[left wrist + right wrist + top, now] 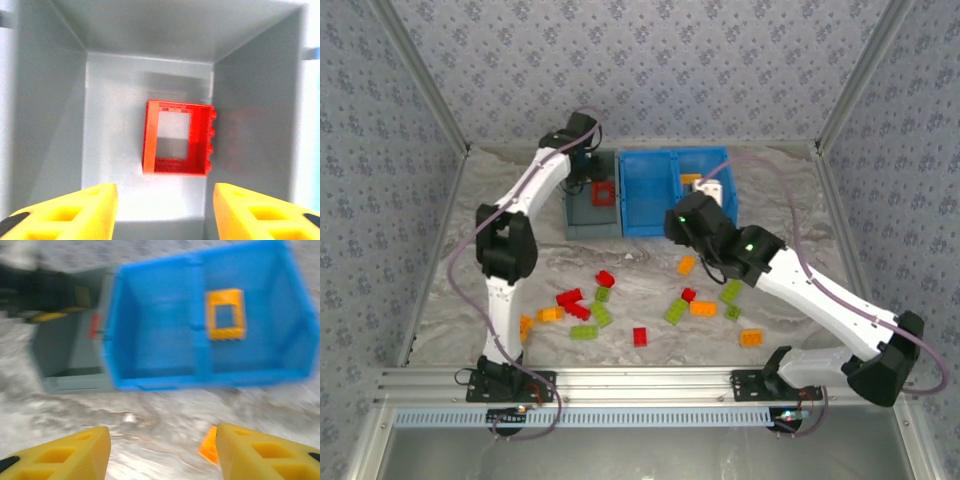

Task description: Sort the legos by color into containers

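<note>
My left gripper (165, 210) hangs open over the grey bin (50, 125), its yellow fingers (75, 210) apart with nothing between them. A red frame lego (150, 145) lies loose on the bin floor below them; from above it shows as the red frame lego (603, 193) in the grey bin (578, 222). My right gripper (162, 450) is open and empty, high over the table in front of the blue pair of bins (150, 345). An orange frame lego (225, 315) lies in the right blue compartment. An orange brick (207, 447) lies beside my right finger.
Loose legos are scattered across the near table: red (569, 297), green (602, 314), orange (751, 337) and an orange one (686, 265) just under the right arm. The blue bins (645, 222) stand against the grey bin at the back. Patterned walls close in on both sides.
</note>
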Robot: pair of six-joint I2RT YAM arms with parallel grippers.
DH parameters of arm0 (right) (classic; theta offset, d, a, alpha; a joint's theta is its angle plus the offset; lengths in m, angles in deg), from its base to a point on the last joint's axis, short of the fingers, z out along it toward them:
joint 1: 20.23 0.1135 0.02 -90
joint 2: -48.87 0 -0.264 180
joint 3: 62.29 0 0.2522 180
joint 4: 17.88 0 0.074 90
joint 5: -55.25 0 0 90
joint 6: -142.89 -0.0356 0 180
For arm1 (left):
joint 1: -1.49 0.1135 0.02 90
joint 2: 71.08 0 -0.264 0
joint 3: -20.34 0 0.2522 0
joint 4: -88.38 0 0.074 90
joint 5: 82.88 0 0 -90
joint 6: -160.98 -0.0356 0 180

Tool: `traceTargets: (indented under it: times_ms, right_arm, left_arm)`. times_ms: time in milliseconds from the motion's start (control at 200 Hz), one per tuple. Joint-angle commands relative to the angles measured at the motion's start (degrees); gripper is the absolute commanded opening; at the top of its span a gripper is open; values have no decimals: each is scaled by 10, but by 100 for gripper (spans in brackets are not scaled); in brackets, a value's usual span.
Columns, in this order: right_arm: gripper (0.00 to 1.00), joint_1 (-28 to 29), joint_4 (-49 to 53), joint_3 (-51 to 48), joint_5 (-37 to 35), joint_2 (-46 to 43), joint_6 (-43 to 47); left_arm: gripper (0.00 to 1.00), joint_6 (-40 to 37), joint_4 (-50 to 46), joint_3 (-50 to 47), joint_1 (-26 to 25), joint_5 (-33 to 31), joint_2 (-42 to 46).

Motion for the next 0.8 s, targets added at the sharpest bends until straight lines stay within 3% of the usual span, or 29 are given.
traceTargets:
  times_ms: [0,100,210,330,480,665,795]
  right_arm:
    - [61,-66,135,-71,18,-33,-114]
    - [63,-135,120,-146,90,-65,-138]
    - [66,-192,82,-212,151,-75,-150]
    - [66,-218,38,-255,186,-52,-152]
    - [66,-231,-18,-279,216,-7,-148]
    - [63,-240,-52,-304,223,42,-164]
    - [62,-242,-57,-317,215,55,-170]
  left_arm:
    - [59,19,50,-68,-30,-32,142]
    - [66,7,108,-188,-83,-37,261]
    - [72,-37,161,-297,-183,-42,370]
    - [75,-50,217,-415,-312,-30,466]
    - [76,-15,242,-513,-458,-82,527]
    - [75,48,254,-575,-543,-121,551]
    - [74,59,240,-575,-564,-138,544]
